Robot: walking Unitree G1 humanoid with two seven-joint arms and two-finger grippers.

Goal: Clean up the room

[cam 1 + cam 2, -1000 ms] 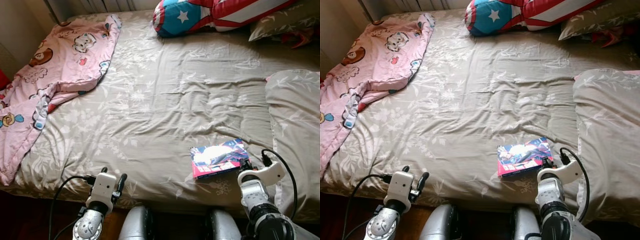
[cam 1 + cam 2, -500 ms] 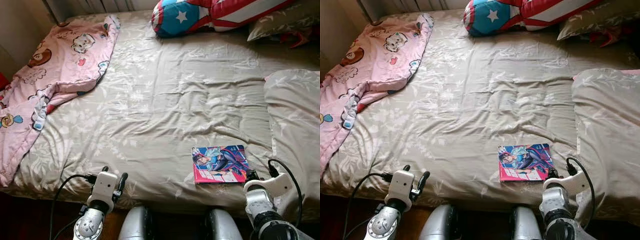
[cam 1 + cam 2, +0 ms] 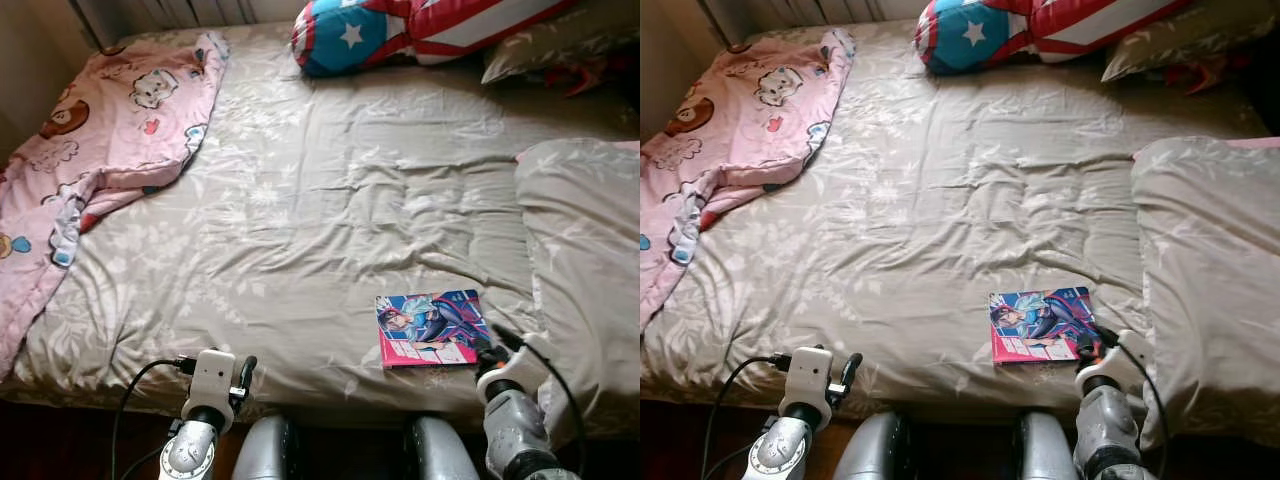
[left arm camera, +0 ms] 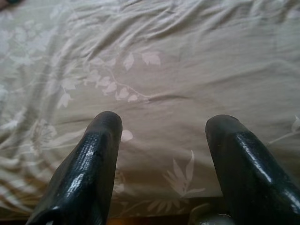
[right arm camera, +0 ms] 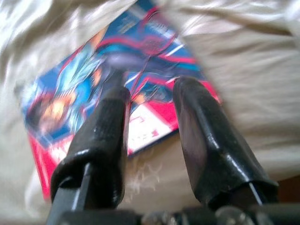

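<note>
1. The step in hand looks like dealing with the comic book point(image 3: 430, 328), the one loose item on the bed point(image 3: 330, 200); it lies flat, cover up, near the front edge, just beside the folded duvet point(image 3: 585, 250) on the robot's right
2. The right gripper point(image 5: 150, 101) hovers at the book's near right corner with its fingers a small gap apart and nothing between them; whether the tips touch the cover cannot be told from the blurred wrist view
3. The left gripper point(image 4: 161, 124) is spread wide and empty, well above the bare sheet at the bed's front edge
4. The book's long axis runs roughly across the bed, left to right; the red strip of the cover faces the robot, the blue artwork points toward the star-and-stripe pillow point(image 3: 400, 30)
5. If the book is to be lifted, the next move probably calls for a finger slid under its near edge, since it lies flat on soft fabric
6. A pink cartoon blanket point(image 3: 110, 130) lies rumpled at the far left, likely still to be tidied
</note>
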